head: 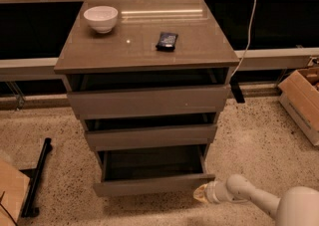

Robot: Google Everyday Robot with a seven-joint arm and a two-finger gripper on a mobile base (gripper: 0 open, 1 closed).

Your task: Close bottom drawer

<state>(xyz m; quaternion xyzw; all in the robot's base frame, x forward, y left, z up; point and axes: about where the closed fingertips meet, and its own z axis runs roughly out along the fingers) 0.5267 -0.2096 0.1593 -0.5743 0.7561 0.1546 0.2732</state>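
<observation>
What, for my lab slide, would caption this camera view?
Hand at the right front corner of the open bottom drawer; cabinet topped by a white bowl and small dark object.

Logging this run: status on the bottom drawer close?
Gripper low right, at the front right corner of bottom drawer. Drawer open, pulled well out of the cabinet. Nothing seen blocking its travel.
</observation>
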